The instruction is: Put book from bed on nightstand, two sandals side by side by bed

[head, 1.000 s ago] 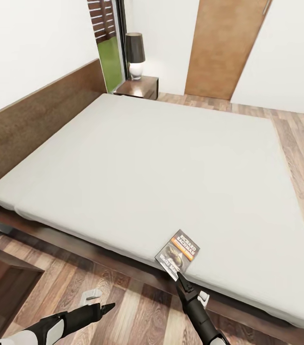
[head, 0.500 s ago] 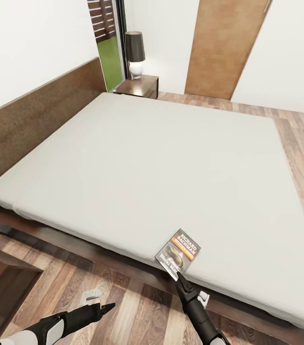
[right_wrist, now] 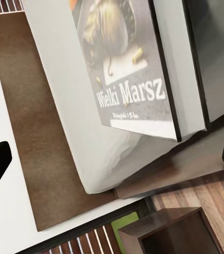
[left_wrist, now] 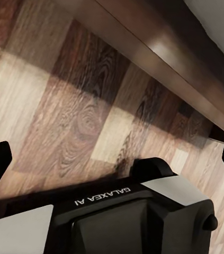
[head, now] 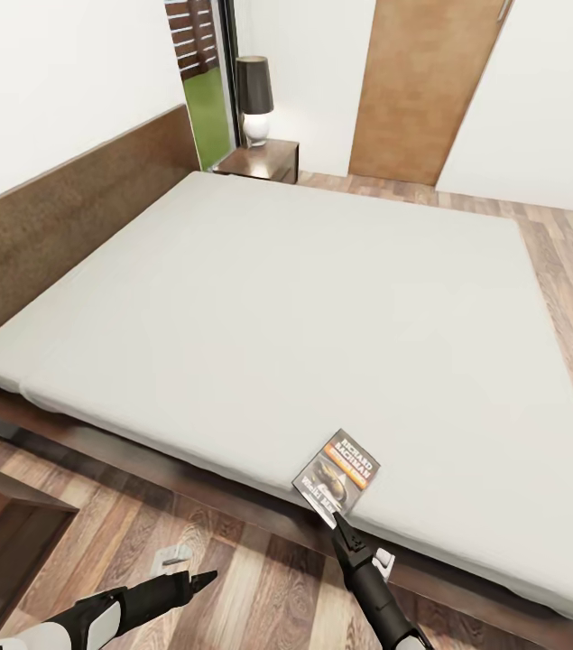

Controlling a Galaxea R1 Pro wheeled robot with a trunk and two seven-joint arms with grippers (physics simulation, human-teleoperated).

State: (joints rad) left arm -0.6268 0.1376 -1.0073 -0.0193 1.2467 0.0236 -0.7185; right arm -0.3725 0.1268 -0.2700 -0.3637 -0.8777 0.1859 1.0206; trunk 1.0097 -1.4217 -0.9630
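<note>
Book: lying at the near edge of the bed, position unchanged over the last second. Right gripper at its near corner, fingers spread, nothing held. Left gripper idle above the floor, spread too; pickup not begun.

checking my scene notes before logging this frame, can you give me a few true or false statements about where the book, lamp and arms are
1. The book lies near the bed's near edge. True.
2. The right tool is at the book's near corner. True.
3. The book rests on the nightstand. False: it is on the mattress; the nightstand carries a lamp.
4. The left tool hangs over the mattress. False: it is over the wood floor, short of the bed.
5. The lamp's shade is white. False: the shade is dark, the base white.
</note>
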